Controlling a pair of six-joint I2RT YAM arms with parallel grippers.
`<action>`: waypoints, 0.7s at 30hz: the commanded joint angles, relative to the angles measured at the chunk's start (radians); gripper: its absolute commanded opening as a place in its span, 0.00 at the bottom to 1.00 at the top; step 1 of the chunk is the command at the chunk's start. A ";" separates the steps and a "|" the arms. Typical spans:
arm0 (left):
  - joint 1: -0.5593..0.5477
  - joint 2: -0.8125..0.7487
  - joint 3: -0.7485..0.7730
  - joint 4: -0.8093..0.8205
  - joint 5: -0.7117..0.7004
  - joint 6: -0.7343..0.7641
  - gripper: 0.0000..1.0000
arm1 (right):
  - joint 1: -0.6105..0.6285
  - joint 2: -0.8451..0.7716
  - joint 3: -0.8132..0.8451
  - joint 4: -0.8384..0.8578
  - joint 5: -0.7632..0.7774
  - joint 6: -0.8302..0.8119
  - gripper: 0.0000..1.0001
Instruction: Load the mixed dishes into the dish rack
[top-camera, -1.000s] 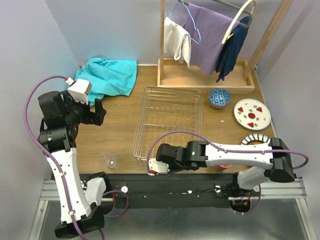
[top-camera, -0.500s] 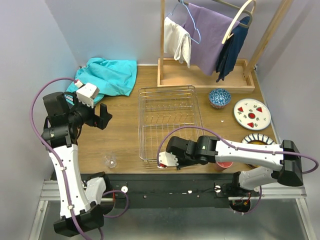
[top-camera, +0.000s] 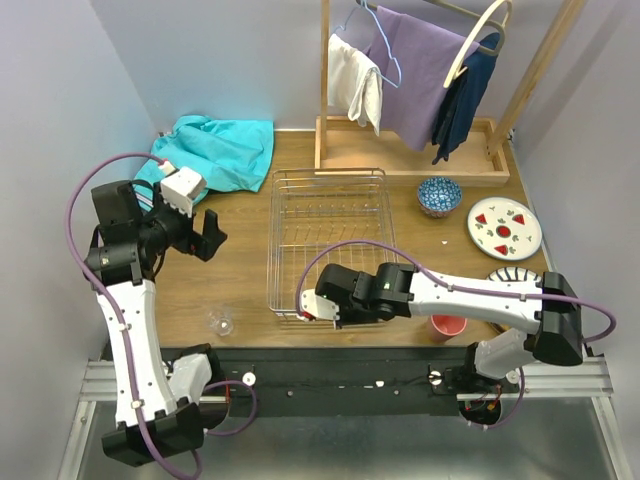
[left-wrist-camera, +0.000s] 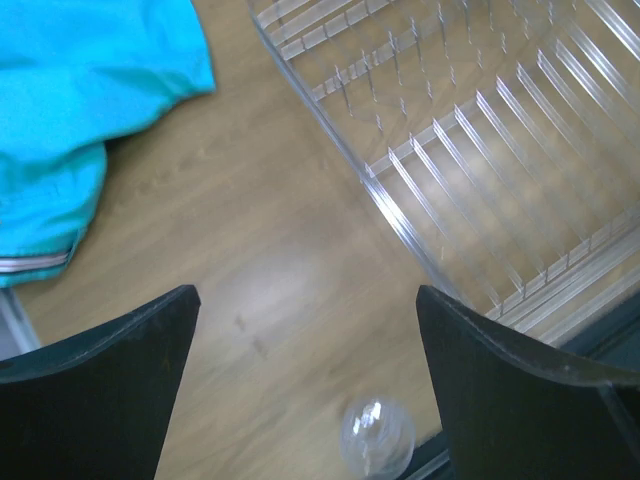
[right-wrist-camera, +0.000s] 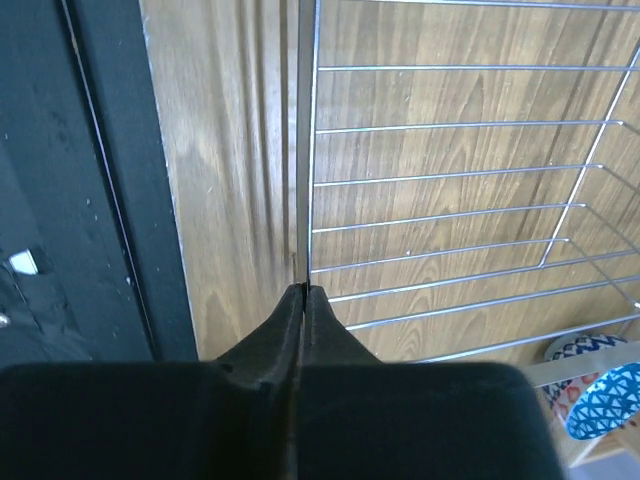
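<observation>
The silver wire dish rack (top-camera: 330, 232) lies flat on the wooden table, with nothing in it. My right gripper (top-camera: 309, 312) is shut on the thin wire of the rack's near rim (right-wrist-camera: 305, 150), its fingertips pinched together at that wire (right-wrist-camera: 303, 288). My left gripper (top-camera: 205, 236) hangs open above bare wood to the left of the rack (left-wrist-camera: 480, 170). The small clear glass (top-camera: 221, 322) stands near the table's front edge, below the open fingers (left-wrist-camera: 377, 437). To the right of the rack are the blue-patterned bowl (top-camera: 439, 195), the white fruit plate (top-camera: 503, 227), the striped-rim plates (top-camera: 512, 276) and the pink cup (top-camera: 448, 326).
A teal cloth (top-camera: 215, 150) lies bunched at the back left, also in the left wrist view (left-wrist-camera: 80, 90). The wooden clothes rack (top-camera: 410, 160) with hanging garments fills the back right. A black rail (right-wrist-camera: 110, 170) runs along the table's near edge.
The right gripper has swung the rack's near end right, then back left, and the rack now lies square and farther back. The left gripper has drifted slightly right.
</observation>
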 joint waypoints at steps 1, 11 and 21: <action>-0.005 0.092 0.130 -0.363 -0.012 0.353 0.98 | -0.008 0.006 0.047 0.038 0.045 0.044 0.25; -0.005 0.040 -0.055 -0.594 -0.394 0.870 0.98 | -0.054 -0.009 0.275 0.037 0.086 0.119 0.82; -0.009 0.114 -0.213 -0.473 -0.250 0.840 0.72 | -0.343 0.257 0.696 0.114 -0.057 0.440 0.99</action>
